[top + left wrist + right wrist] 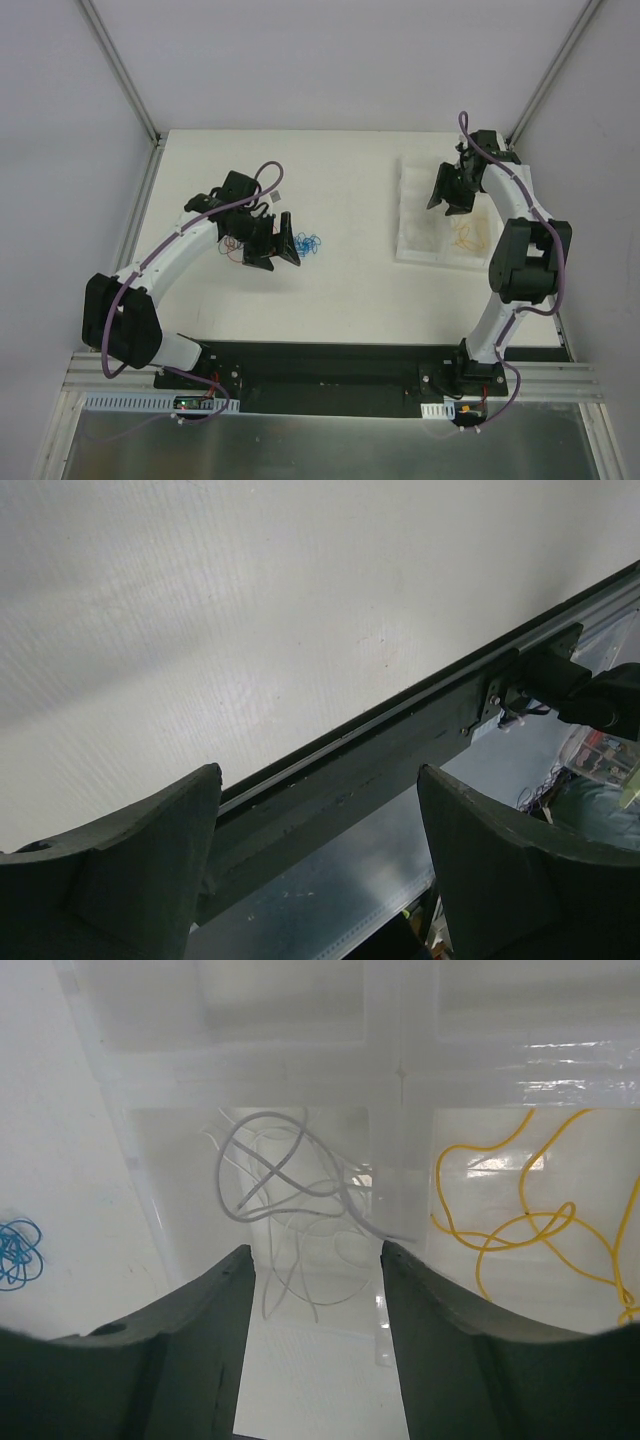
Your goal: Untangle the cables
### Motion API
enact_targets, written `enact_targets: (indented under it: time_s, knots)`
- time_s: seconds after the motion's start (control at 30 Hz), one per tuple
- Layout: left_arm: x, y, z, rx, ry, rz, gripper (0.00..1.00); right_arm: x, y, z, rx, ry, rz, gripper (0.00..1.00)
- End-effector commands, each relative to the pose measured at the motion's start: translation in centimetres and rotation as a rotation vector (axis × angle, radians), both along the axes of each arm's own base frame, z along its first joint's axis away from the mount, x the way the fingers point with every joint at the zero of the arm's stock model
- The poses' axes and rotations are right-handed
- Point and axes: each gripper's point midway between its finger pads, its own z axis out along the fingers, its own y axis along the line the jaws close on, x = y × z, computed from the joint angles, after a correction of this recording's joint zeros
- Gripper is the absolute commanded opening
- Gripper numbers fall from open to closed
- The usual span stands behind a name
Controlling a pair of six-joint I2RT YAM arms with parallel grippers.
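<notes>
Cables (308, 243): four thin wires show; two lie on the table by the left arm, two in the tray on the right.
Reddish loop (232, 246): on the table, partly under the left arm.
Left gripper (320, 775): released, jaws wide with nothing between them. It hangs between the reddish loop and the blue bundle, and its camera sees only bare table and the front rail.
Blue bundle (18, 1253): a small curl just right of the left gripper, apart from the reddish loop.
Tray (405, 180): clear, divided into compartments, well apart from the blue bundle.
Grey cable (275, 1172): looped in one compartment, straight ahead of the right fingers.
Yellow cable (470, 238): in the compartment to the right of it, across a divider.
Right gripper (317, 1250): released and empty, poised over the tray.
Risk, left side: a pinch into the blue curl could catch several turns and tighten the knot, and the arm could drag the reddish loop into it.
Risk, right side: a finger could snag the springy grey loops and pull them over the divider onto the yellow, or shift the light tray.
</notes>
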Motion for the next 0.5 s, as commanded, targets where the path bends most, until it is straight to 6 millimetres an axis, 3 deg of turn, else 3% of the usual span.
enact_targets:
  time_s: [0.0, 0.27, 0.47]
  knots:
    - [-1.0, 0.2, 0.6, -0.006, -0.018, -0.012, 0.79, -0.4, 0.2, 0.5, -0.008, -0.004, 0.03, 0.54]
    - [-1.0, 0.1, 0.4, -0.009, -0.009, -0.018, 0.79, -2.6, 1.0, -1.4, 0.002, 0.039, 0.063, 0.46]
    - [-0.7, -0.1, 0.6, -0.015, -0.011, -0.02, 0.79, -1.8, 0.8, 2.2, -0.002, -0.048, 0.031, 0.46]
